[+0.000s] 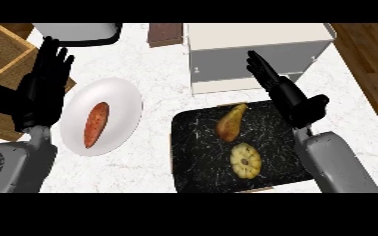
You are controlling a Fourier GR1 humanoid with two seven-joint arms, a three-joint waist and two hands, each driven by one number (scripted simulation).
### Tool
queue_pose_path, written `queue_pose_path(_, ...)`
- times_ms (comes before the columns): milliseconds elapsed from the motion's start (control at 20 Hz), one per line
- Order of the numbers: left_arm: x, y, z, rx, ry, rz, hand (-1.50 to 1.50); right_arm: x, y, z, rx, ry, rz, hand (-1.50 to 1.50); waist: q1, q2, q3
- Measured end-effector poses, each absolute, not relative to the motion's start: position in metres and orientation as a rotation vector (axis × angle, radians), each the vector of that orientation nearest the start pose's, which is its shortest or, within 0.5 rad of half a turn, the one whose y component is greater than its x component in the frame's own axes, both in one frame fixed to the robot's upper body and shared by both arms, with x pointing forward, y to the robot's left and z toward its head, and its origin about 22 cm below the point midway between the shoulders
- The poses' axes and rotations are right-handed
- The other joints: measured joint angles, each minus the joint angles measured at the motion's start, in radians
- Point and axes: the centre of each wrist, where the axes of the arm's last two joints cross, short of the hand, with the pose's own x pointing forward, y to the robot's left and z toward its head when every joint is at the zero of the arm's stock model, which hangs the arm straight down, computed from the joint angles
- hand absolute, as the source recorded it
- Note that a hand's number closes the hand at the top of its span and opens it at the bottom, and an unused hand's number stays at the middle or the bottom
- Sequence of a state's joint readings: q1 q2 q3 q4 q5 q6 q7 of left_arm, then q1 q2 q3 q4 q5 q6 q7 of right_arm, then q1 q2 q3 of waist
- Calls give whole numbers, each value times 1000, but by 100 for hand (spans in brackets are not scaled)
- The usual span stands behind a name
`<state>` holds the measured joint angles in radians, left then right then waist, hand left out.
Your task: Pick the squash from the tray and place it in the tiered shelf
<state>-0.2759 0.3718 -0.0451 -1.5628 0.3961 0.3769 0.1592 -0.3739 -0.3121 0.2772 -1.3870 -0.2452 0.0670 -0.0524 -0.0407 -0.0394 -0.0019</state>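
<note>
The white marbled bench fills most of the head view. At its far right side stands the tiered shelf, a pale boxy unit with a flat top and a grey shadowed level open toward the near side. Just in front of it lies the tray, black with thin white veining, its far edge close to the shelf's foot. To the left of the tray, well apart from it, sits a white plate.

The left hand shows near the left edge, fingers straight and up, holding nothing, over the edge of a wooden crate. The right hand hangs over the tray's far right corner, fingers straight and unclenched, pointing up and left across the shelf's lower front; it grasps nothing.

A reddish-orange sweet potato lies lengthwise on the plate. The squash rests on the near half of the tray: small, round, pale yellow, with ribs running out from a darker centre. It touches nothing else, and the right hand is well apart from it. A brown-yellow pear lies tilted on the tray between the squash and the shelf, just beside the squash's far side

At the far edge sit a grey object and a small brown block
</note>
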Motion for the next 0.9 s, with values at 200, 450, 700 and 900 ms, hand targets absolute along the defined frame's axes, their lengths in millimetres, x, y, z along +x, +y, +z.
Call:
queue_pose_path(200,295,258,78,125,-1632,87,0,309,-209,81,141,-1726,573,-150,11,20,1)
queue_pose_path(450,288,251,61,147,-1603,-74,0,304,-208,88,150,-1742,505,150,-11,36,4)
queue_pose_path(700,279,248,41,155,-1565,-154,0,304,-251,94,-404,-1884,575,-150,-19,32,0)
queue_pose_path(900,281,238,31,137,-1566,-210,0,284,-268,69,-511,-2008,464,-150,3,37,2)
